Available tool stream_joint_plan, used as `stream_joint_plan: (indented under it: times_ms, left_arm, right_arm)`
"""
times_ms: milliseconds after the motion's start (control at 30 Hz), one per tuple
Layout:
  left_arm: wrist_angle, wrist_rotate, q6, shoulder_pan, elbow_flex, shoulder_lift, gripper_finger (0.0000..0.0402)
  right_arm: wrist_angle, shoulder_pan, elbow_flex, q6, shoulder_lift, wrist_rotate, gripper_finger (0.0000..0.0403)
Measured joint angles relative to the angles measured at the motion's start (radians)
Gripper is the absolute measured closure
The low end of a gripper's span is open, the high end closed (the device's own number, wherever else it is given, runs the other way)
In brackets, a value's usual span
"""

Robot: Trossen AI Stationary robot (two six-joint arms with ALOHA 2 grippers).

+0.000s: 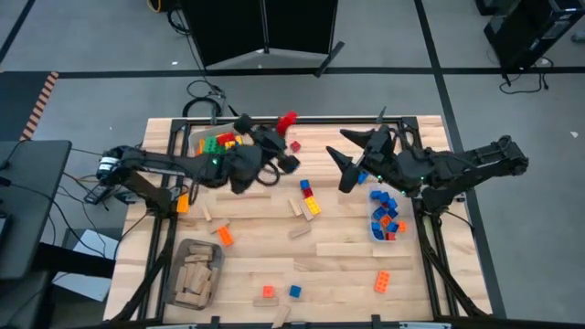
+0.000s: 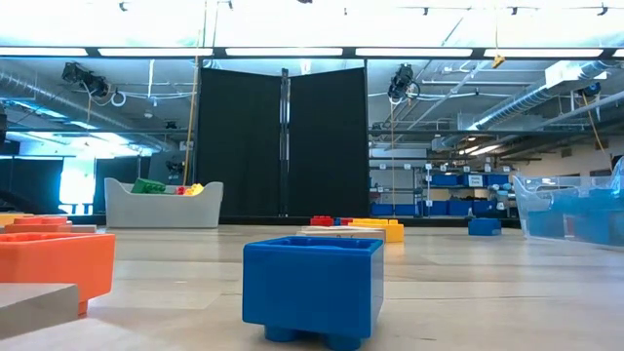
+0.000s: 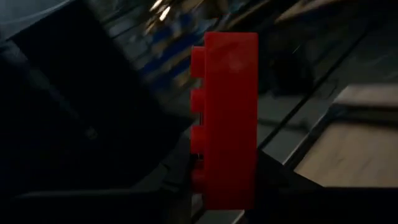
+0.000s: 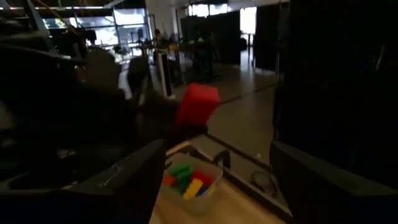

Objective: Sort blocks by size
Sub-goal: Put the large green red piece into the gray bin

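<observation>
— So, what are the jaws doing?

— In the high view the left gripper (image 1: 286,123) sits in the upper middle of the frame, clamped on a red brick (image 1: 288,119). Its wrist view shows that brick (image 3: 227,118) standing on end between the fingers (image 3: 174,180), studs facing the frame's left.

— And the right one?

— The right gripper (image 1: 352,155) is right of centre, fingers spread wide and holding nothing. From its own wrist view the two dark fingers (image 4: 118,180) stand far apart, with the red brick (image 4: 198,104) visible between them, farther off.

— Where are the rest of the blocks?

— Working outward: a grey bin (image 1: 215,142) in the upper left of the table holds green, yellow and red bricks. A loose cluster (image 1: 309,199) of red, blue and yellow bricks lies mid-table, with tan wooden pieces (image 1: 300,228) near it. A clear bin (image 1: 384,219) on the right holds blue and red bricks. A third bin (image 1: 194,272) at lower left is full of wooden pieces.

— Anything along the near edge?

— An orange brick (image 1: 225,236), an orange and blue pair (image 1: 281,291) at bottom centre, and another orange brick (image 1: 382,280) to the lower right. The low view has a blue brick (image 2: 314,291) front and centre, an orange one (image 2: 54,265) at the left edge.
</observation>
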Motion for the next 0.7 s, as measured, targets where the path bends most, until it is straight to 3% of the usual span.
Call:
stream_joint_plan:
  times_ms: [167,267,367,567,700]
  left_arm:
    - [-0.396,0.031,-0.295,0.11,0.0,-0.077,0.0305]
    - [-0.655,0.169,-0.52,0.205,0.0,-0.107,0.0305]
    - [-0.856,0.313,-0.643,0.309,0.0,-0.11,0.0305]
    - [-1.117,0.587,-0.575,0.485,-0.002,-0.1,0.0305]
    - [-1.216,0.672,-0.489,0.561,-0.057,-0.103,0.0305]
  right_arm:
    - [-0.139,0.02,0.0,0.133,-0.025,0.001,0.0105]
    - [-0.194,0.028,0.0,0.195,-0.025,0.001,0.011]
    - [-0.231,0.033,0.0,0.237,-0.019,-0.001,0.0116]
    - [-0.266,0.033,0.0,0.294,-0.014,-0.03,0.0121]
    - [-0.269,0.039,0.0,0.302,-0.014,-0.038,0.012]
